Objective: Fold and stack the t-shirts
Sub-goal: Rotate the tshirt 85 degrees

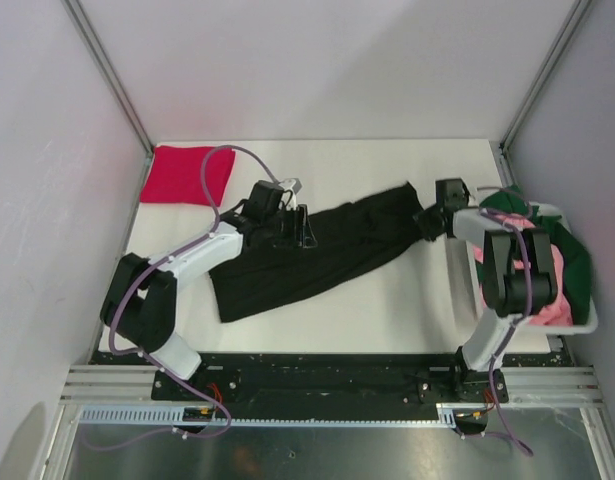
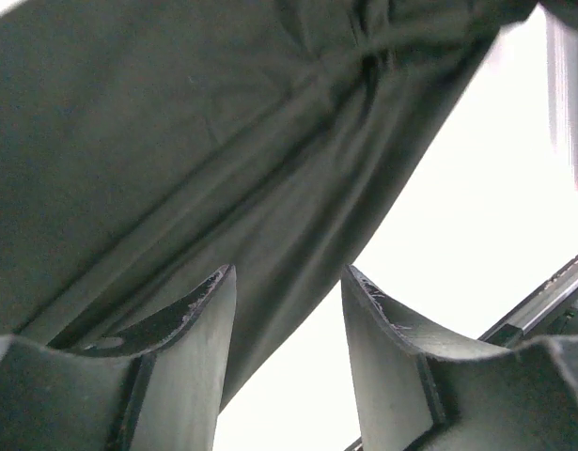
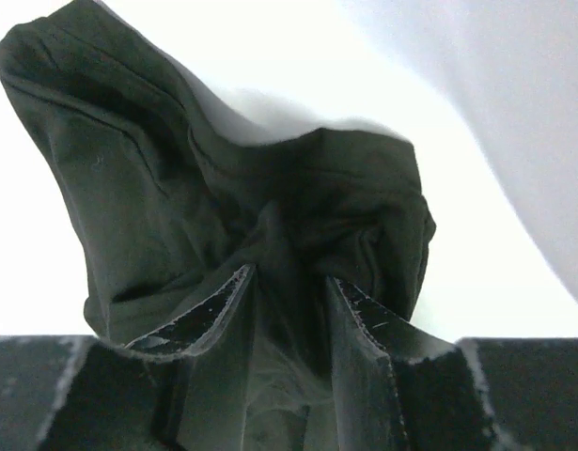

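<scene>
R fingers (image 3: pixel 199 319) pinch bunched black t-shirt (image 3: pixel 223 188), white table (image 3: pixel 298 66) behind.

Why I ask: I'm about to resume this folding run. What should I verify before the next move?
1. Grip of the right jaws on the black t-shirt: ok, shut on a bunched end.
2. Grip of the left jaws on it: not ok, they stand open over the cloth's edge.
3. Black shirt flat: not ok, it runs diagonally across the table, creased and gathered toward the right.
4. Stack spot: ok, the red t-shirt lies folded at the far left corner, apart from the black one.
5. Other shirts folded: not ok, the green t-shirt and pink t-shirt lie crumpled in the basket.
6. Cloth snagged under the left arm: cannot tell.
</scene>
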